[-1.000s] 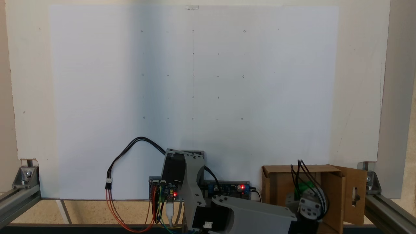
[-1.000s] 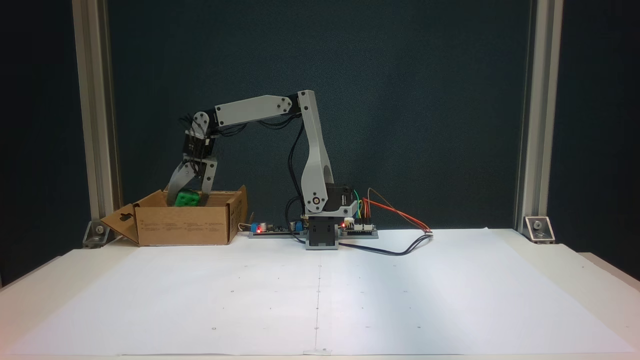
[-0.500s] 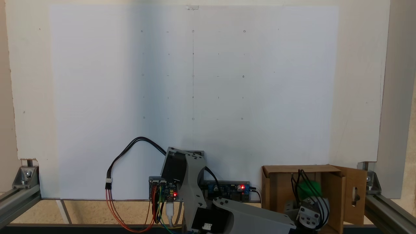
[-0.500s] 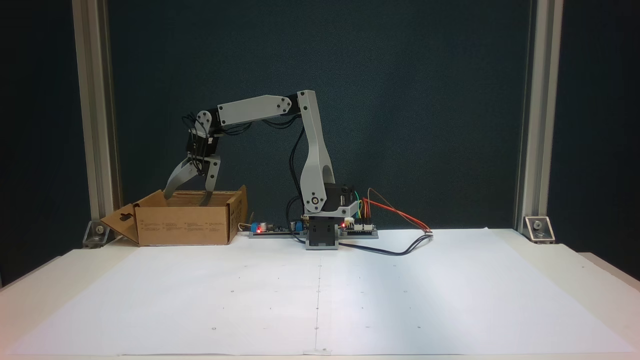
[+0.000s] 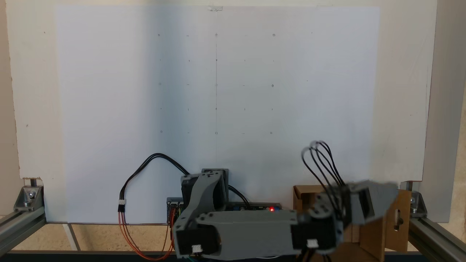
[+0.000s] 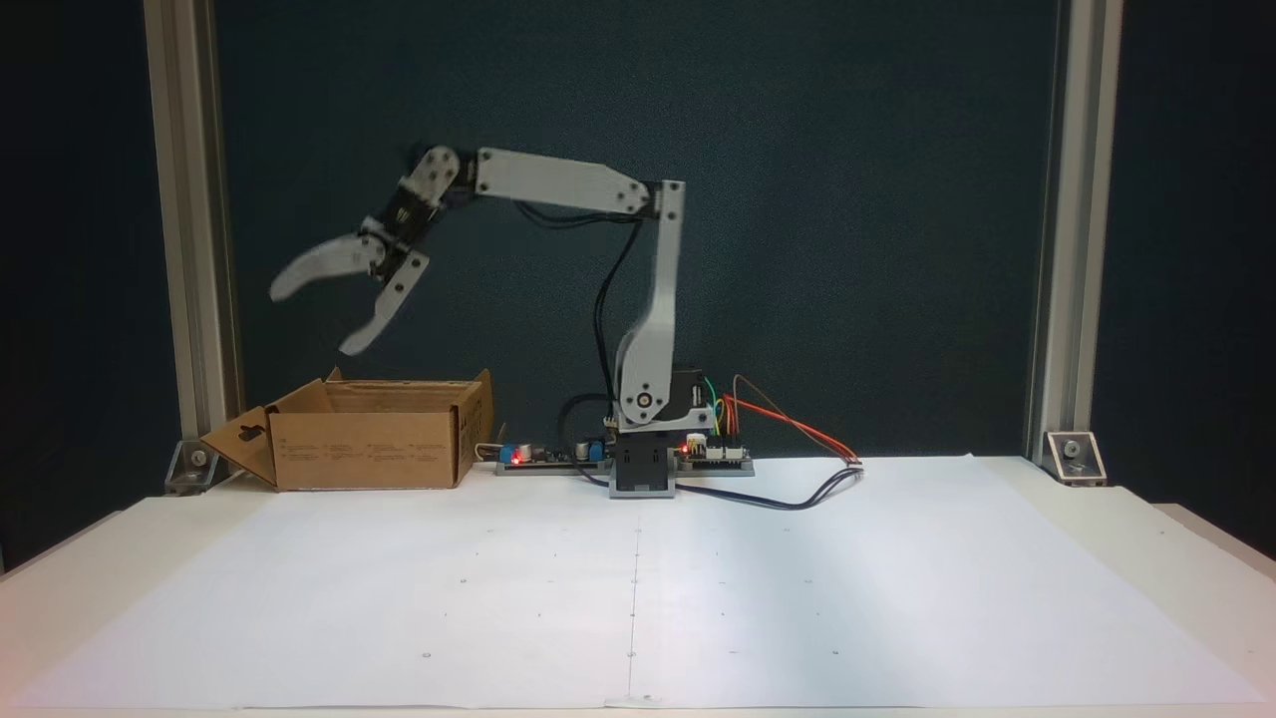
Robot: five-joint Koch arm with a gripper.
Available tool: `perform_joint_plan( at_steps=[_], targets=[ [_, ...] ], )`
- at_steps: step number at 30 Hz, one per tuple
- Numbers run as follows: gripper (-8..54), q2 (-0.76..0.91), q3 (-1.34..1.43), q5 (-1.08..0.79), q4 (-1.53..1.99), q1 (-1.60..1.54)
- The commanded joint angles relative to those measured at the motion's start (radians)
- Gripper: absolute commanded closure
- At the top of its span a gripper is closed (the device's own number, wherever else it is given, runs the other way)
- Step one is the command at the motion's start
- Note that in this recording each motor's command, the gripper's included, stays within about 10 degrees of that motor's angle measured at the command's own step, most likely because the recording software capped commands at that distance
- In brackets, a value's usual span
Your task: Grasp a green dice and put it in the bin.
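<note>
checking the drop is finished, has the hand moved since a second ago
Yes. The hand has risen from inside the bin to well above its rim, jaws open and empty.

Grey plastic arm (image 6: 558, 186), black motors, looping black cables (image 5: 322, 163).

One robot arm (image 6: 568, 187), grey, with one gripper (image 6: 311, 321); two jaws, spread apart. One cardboard box (image 6: 364, 445) with one slotted flap (image 6: 242, 447). No die countable: the box interior is hidden from both fixed views. One white paper sheet (image 6: 638, 588) on the table. Two circuit boards beside the arm's base (image 6: 540, 457) (image 6: 714, 456); two red lights lit. Two upright aluminium posts (image 6: 189, 219) (image 6: 1059, 229). Two corner brackets (image 6: 1073, 457) (image 6: 193, 461). One black cable loop (image 5: 153, 162) lying on the sheet.
</note>
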Motion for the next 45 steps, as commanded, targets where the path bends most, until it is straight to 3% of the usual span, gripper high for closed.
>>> perform_joint_plan(
  at_steps=[1, 11, 18, 30, 38, 45],
  targets=[
    [2.9, 0.077, -0.074, 0.164, -0.021, -0.155],
    [1.1, 0.293, 0.067, 0.166, -0.020, -0.872],
    [1.1, 0.431, 0.316, 0.167, -0.176, -1.298],
    [0.3, 0.640, 0.902, 0.141, -0.711, -1.324],
    [1.5, 0.653, 1.203, 0.106, -1.057, -1.324],
    [2.0, 0.655, 1.298, 0.103, -1.340, -1.315]
  ],
)
